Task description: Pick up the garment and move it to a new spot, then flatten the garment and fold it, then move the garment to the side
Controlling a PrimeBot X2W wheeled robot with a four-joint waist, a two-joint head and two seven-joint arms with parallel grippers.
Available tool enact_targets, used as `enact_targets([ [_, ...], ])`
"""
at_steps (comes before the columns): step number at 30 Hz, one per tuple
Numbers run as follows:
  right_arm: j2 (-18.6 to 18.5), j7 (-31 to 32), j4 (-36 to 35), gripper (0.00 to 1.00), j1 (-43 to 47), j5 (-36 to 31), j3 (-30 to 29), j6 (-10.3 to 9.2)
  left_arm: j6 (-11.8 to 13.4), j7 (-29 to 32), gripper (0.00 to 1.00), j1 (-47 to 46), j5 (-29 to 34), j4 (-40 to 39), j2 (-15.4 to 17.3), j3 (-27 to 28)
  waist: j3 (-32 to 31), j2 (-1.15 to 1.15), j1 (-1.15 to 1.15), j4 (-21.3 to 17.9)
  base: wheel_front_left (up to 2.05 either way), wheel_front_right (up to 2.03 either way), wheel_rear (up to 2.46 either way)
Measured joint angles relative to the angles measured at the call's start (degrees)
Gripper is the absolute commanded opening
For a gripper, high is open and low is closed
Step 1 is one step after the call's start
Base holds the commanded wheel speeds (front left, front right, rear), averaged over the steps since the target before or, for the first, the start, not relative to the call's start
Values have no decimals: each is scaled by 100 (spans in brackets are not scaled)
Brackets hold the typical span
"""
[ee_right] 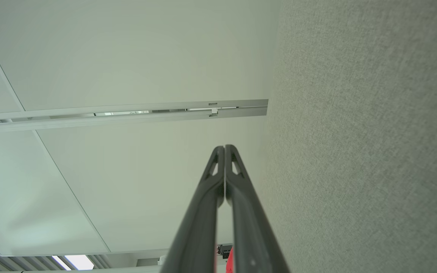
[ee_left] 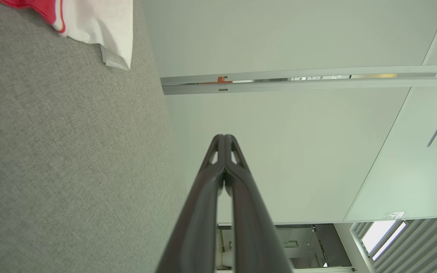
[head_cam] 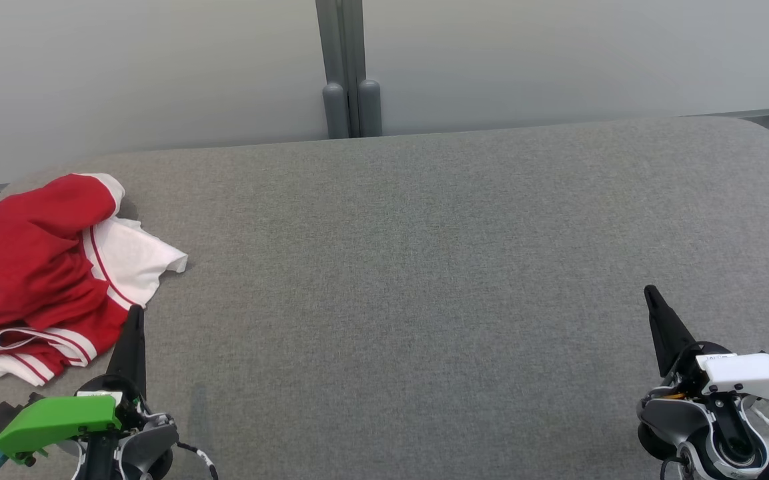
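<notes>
Nearest, the left tool [head_cam: 136, 312] and the right tool [head_cam: 651, 292] are seen with fingers pressed together, nothing held, well apart over the grey table [head_cam: 424, 267]. The crumpled red-and-white garment [head_cam: 31, 267] is laid at the table's left edge, just beside the left tool's tip. A pale wall [head_cam: 557, 53] is seen behind.

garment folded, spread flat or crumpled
Crumpled: the garment lies in a loose heap, red and white layers bunched over each other, not flat and not neatly folded.

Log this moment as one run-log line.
garment: crumpled, left end of grey surface, not picked up | left hand: shut, empty, near garment | right hand: shut, empty, far right
</notes>
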Motion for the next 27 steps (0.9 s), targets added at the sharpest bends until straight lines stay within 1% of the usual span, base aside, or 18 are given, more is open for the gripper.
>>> enact_targets([
  [8, 0, 0, 0, 0, 0, 0, 0, 0, 1, 0, 0, 0, 0, 0, 0, 0, 0, 0, 0, 0, 0, 0, 0],
  [9, 2, -1, 14, 100, 7, 0, 0, 0, 1, -1, 100, 7, 0, 14, -3, -1, 0, 0, 0, 0, 0, 0, 0],
  [15, 69, -18, 270, 100, 266, 0, 14, -3, 15, -15, 100, 290, 1, 275, -58, -48, 2, 0, 0, 0, 0, 0, 0],
  [19, 71, -132, 220, 100, 287, -82, 64, -2, 16, -137, 100, 307, 49, 247, -63, -82, 2, 0, 0, -1, 0, 0, 0],
  [24, 71, -266, 112, 100, 293, -349, 138, -2, 16, -269, 100, 307, 369, 159, -63, -92, 3, 0, 0, -3, 0, 0, 0],
  [27, 70, -358, 33, 100, 305, -644, 179, -2, 32, -363, 100, 306, 675, 87, -62, -105, 2, 0, 0, -4, 0, 0, 0],
])
